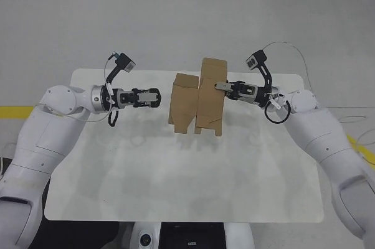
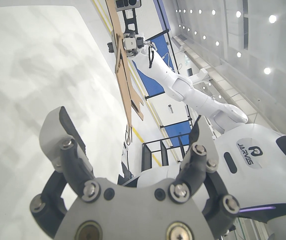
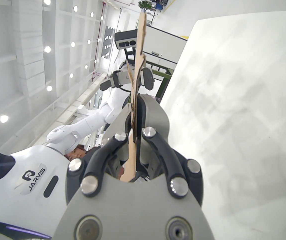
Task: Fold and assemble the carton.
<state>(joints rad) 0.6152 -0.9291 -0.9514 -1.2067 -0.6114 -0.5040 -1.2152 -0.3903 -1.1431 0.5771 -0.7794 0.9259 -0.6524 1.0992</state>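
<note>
One flat carton (image 1: pixel 206 106), lengthwise near-to-far

1 carton (image 1: pixel 184 103), brown cardbd, 2 panels side by side seen from top. 1 white table (image 1: pixel 175 180). 2 grippers: left gripper (image 1: pixel 157 96), right gripper (image 1: pixel 217 86). 2 arms: left arm (image 1: pixel 63 103), right arm (image 1: pixel 306 106).

The left gripper (image 2: pixel 130 123) gapes empty, facing the carton (image 2: pixel 123 83), seemingly flat, pinched by the right gripper (image 2: pixel 119 44).
</note>
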